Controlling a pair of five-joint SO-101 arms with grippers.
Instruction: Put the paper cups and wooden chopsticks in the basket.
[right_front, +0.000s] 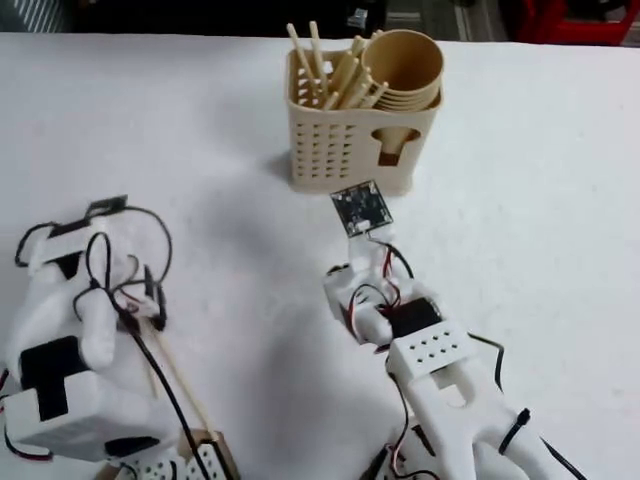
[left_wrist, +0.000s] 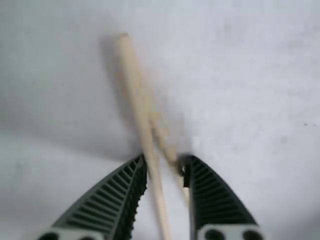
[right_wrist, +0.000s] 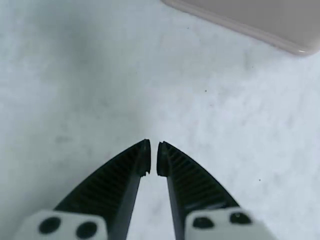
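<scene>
We see pale bare wood with a matt surface in the chopsticks (left_wrist: 135, 95). The basket (right_front: 345, 160) looks like cream moulded plastic with a dull sheen; the cups (right_front: 408, 62) are smooth matt paper. The left gripper (left_wrist: 164, 164) has dark ribbed plastic fingers (left_wrist: 120, 200), and the table (right_front: 540, 180) is white and matt.

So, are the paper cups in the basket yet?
In: the stacked paper cups sit in one compartment of the basket, beside the chopsticks.

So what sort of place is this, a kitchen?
Probably a robotics lab bench, not a kitchen: wired left arm and right arm on a white table, with a basket of paper cups and chopsticks.
</scene>
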